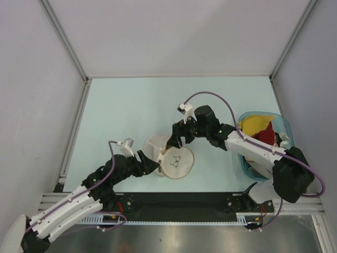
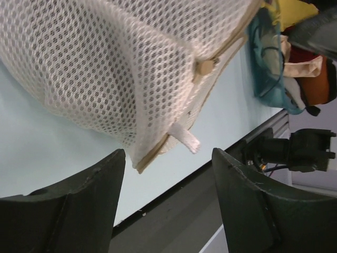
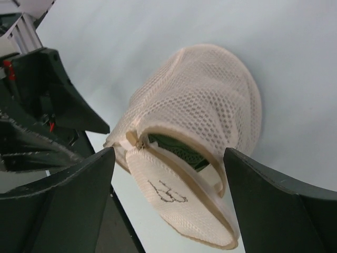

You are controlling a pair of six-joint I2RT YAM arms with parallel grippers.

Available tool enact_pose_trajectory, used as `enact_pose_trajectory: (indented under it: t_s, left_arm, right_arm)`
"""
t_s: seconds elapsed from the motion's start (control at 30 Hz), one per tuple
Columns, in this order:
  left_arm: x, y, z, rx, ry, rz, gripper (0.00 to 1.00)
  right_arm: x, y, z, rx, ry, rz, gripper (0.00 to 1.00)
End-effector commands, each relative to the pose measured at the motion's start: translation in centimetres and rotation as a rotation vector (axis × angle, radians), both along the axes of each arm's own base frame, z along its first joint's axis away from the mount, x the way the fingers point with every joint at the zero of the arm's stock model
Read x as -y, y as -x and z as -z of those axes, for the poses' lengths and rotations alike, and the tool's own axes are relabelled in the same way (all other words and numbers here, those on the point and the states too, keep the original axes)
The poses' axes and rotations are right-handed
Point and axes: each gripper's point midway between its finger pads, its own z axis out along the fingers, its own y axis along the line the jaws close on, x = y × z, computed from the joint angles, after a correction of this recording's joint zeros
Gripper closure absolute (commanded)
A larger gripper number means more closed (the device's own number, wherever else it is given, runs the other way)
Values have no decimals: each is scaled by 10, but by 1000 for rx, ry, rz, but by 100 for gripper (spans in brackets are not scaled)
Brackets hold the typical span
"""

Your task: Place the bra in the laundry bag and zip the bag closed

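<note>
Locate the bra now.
The bra sits inside the laundry bag, mid-table between left gripper and right gripper; its green shows where the bag gapes, right wrist view.

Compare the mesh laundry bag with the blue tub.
The laundry bag is cream mesh, while the blue tub is translucent plastic. The laundry bag lies near the middle of the table, and the blue tub sits at its right edge. The laundry bag is partly unzipped, with the green bra showing in the gap. The blue tub is open-topped and heaped with yellow and red garments. Both hold clothing.

Pale mint tabletop (image 1: pixel 131 105), plain white enclosure walls (image 1: pixel 174 31), aluminium corner posts (image 1: pixel 63 39), even diffuse light
</note>
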Motion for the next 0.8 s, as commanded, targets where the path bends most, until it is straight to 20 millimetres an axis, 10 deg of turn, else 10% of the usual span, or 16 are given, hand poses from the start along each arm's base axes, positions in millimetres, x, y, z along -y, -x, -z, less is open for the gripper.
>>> enact_pose_trajectory:
  t_s: [0.0, 0.53, 0.77]
  left_arm:
    - [10, -4, 1, 14, 15, 31, 30]
    - [18, -17, 10, 96, -23, 62, 51]
    - [21, -19, 3, 121, -36, 79, 85]
  right_arm:
    - [-3, 7, -19, 35, -94, 41, 12]
    - [5, 36, -27, 209, 146, 284, 18]
    - [-18, 48, -17, 221, 162, 227, 37]
